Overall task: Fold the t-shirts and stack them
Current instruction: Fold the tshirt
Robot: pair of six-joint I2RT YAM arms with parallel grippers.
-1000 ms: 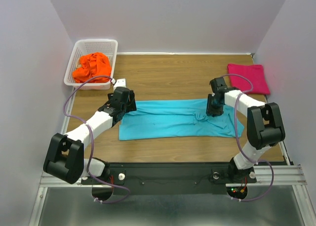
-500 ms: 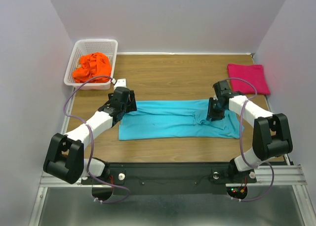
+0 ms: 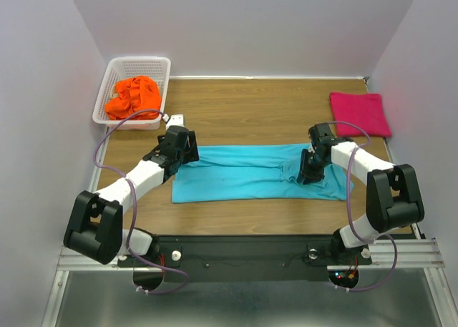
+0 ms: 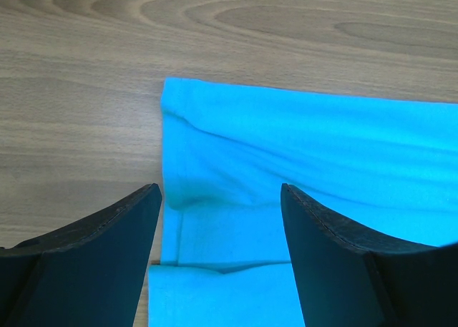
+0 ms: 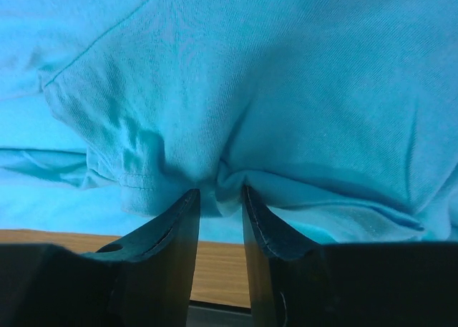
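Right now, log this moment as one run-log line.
turquoise t-shirt: spread mid-table | left claw: open at its left end | right claw: part open just over cloth near right end | pink t-shirt: folded, far right | orange t-shirt: in basket

table (image 3: 243, 105): light wood grain | back wall (image 3: 243, 26): plain pale lilac-grey, rising from table's far edge | left wall (image 3: 43, 127), right wall (image 3: 429, 91): same matte finish, flanking table's sides | metal rail (image 3: 411, 250): along table's near edge | grey metal sheet (image 3: 250, 302): just beyond that rail, nearer than table | light: even, soft, faint shadows on table
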